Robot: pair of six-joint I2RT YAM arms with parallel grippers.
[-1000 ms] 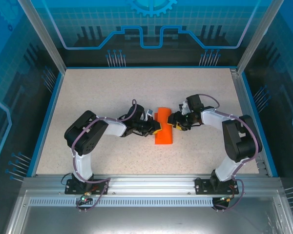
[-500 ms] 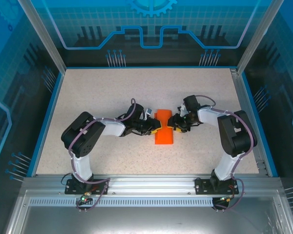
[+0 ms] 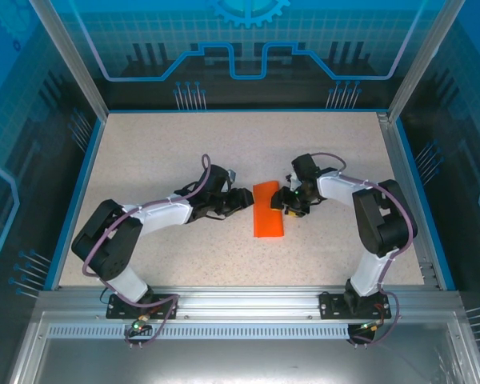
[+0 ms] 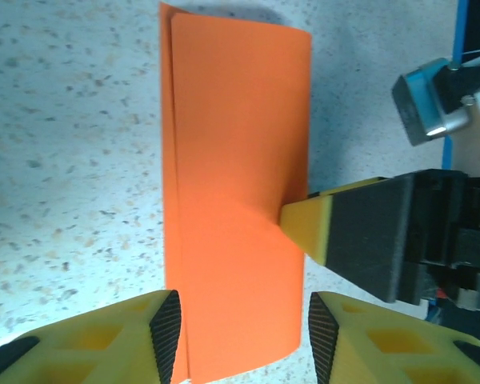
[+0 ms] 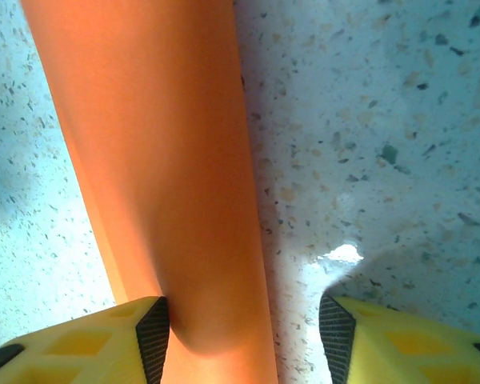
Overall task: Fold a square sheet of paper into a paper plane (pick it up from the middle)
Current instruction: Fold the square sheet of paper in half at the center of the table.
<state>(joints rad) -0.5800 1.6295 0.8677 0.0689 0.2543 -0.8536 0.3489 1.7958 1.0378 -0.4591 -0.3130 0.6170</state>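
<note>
Speckled tabletop [image 3: 144,160] holds orange paper [image 3: 269,213] between open left hand [image 3: 240,198] and open right hand [image 3: 286,203].

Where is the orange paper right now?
In the top view, the folded orange paper lies on the middle of the table, between the left pincer and the right pincer.

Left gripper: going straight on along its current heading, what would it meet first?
The orange paper: its near end lies between the open fingers of the left gripper. Height above it is unclear, so it might pass over rather than push it.
</note>
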